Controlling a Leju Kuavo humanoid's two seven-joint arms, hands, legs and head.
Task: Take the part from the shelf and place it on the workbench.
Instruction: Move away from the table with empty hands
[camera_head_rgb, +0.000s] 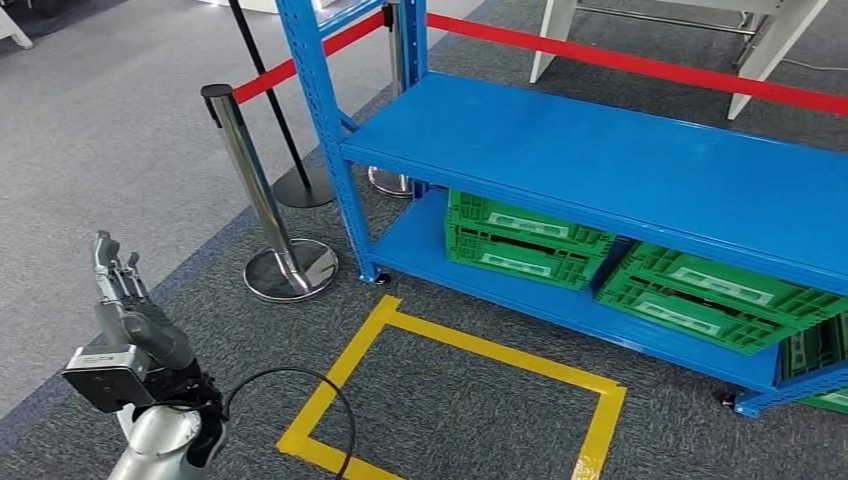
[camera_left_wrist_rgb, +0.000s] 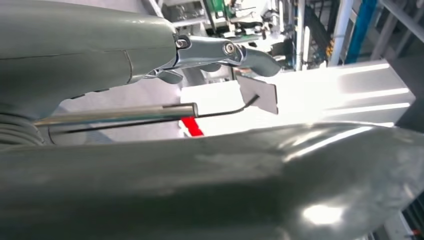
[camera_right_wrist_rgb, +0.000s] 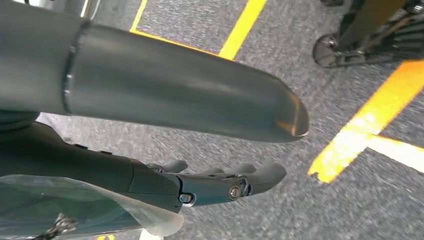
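Several green crates (camera_head_rgb: 528, 240) sat on the lower board of the blue shelf (camera_head_rgb: 620, 160); which part I wanted, I could not tell. Nothing was taken yet. My left hand (camera_head_rgb: 125, 300) was raised, fingers spread, empty; my right hand (camera_right_wrist_rgb: 220, 182) hung over the floor, holding nothing.

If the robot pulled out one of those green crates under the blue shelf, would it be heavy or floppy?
The green crate looks like rigid moulded plastic with latticed walls, so probably stiff and fairly light for its size. It sits flat on the lower shelf, so it would likely slide, not roll. Its contents are hidden.
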